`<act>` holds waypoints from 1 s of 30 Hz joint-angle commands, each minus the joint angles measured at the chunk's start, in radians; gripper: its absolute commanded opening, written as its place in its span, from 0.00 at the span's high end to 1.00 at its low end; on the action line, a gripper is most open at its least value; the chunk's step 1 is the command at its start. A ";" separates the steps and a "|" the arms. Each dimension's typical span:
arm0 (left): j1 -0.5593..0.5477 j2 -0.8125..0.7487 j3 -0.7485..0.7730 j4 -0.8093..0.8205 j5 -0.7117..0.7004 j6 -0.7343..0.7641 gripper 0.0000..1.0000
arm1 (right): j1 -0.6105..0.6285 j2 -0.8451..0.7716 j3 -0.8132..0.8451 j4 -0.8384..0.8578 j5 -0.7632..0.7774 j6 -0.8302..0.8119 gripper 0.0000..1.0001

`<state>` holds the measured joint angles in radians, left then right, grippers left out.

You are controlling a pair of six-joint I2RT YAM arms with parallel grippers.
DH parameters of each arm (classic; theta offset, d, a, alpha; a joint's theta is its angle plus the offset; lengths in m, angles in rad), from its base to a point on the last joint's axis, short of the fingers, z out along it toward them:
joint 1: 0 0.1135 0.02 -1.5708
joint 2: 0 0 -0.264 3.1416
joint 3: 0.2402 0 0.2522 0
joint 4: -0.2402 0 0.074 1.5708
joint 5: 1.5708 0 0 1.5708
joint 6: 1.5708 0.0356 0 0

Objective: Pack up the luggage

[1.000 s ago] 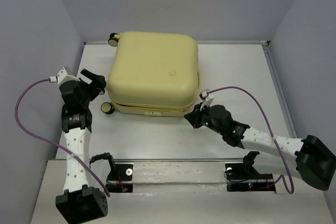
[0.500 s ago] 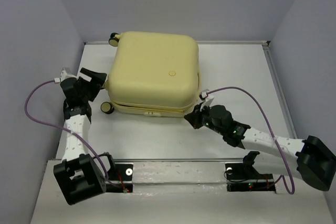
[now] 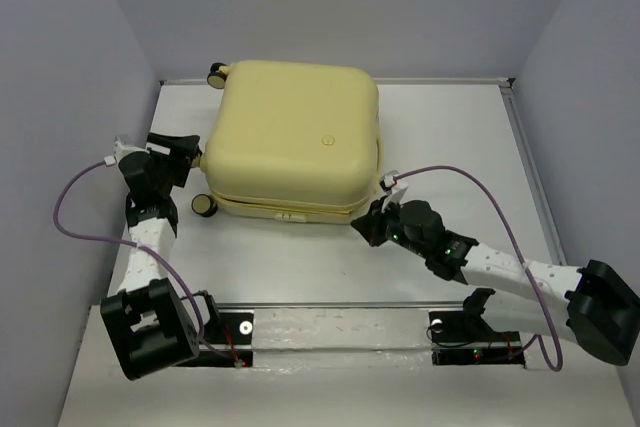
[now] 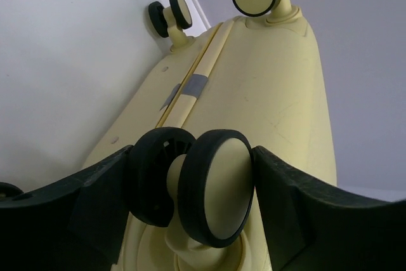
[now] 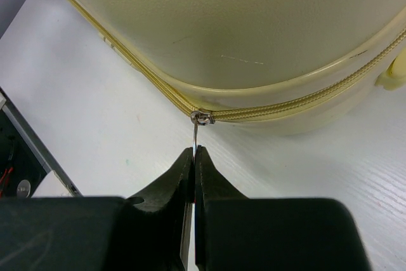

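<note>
Top, left-wrist and right-wrist views. The luggage (image 3: 290, 142) is lying flat with its shell closed, sitting toward the far left of the white table (image 3: 450, 137). Its far edge is lying close to the table's back rim, and a wheel (image 3: 215, 74) is protruding at the far-left corner. The small round emblem (image 3: 327, 138) is facing upward.

The left gripper (image 3: 183, 152) is working in the narrow strip between the luggage's left side and the left wall (image 3: 80, 97), where little room is showing. In the left-wrist view its jaws are standing wide, with one finger (image 4: 101, 188) on each side of a twin black-and-yellow caster (image 4: 216, 185). Both fingers are sitting right against the caster's rims, and whether they are pressing on it cannot be told.

The right gripper (image 3: 362, 227) is reaching in at the near-right corner of the luggage. Its jaws are pinching the thin metal zipper pull (image 5: 194, 134). The pull is hanging from the slider (image 5: 202, 118) on the zipper seam (image 5: 285, 107), which is running along the rounded near edge of the shell.

Bare table is lying open to the right of the luggage and across the band between its near edge and the mounting rail (image 3: 340, 319). The right arm is crossing that band diagonally.
</note>
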<state>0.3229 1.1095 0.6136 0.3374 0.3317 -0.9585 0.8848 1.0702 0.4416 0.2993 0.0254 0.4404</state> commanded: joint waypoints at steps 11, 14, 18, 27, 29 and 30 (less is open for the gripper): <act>-0.011 -0.175 0.069 0.186 0.081 -0.022 0.94 | 0.023 -0.030 0.023 0.047 -0.122 -0.017 0.93; -0.033 -0.250 0.234 0.041 0.073 0.054 0.94 | 0.023 -0.007 0.046 0.049 -0.117 -0.023 0.93; -0.050 -0.263 0.317 -0.050 0.095 0.087 0.94 | 0.023 -0.004 0.069 0.038 -0.090 -0.031 0.93; -0.067 -0.333 0.041 -0.028 0.052 0.075 0.94 | 0.023 -0.006 0.077 0.009 -0.093 -0.022 0.93; -0.068 -0.344 -0.033 0.023 0.032 0.046 0.94 | 0.023 -0.003 0.060 0.035 -0.104 -0.016 0.93; -0.068 -0.335 -0.104 0.047 0.029 0.029 0.94 | 0.023 0.003 0.054 0.050 -0.111 -0.012 0.93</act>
<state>0.2794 0.8303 0.6250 0.1814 0.2768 -0.8722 0.8848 1.0737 0.4667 0.2382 -0.0074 0.4152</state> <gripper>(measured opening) 0.759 0.075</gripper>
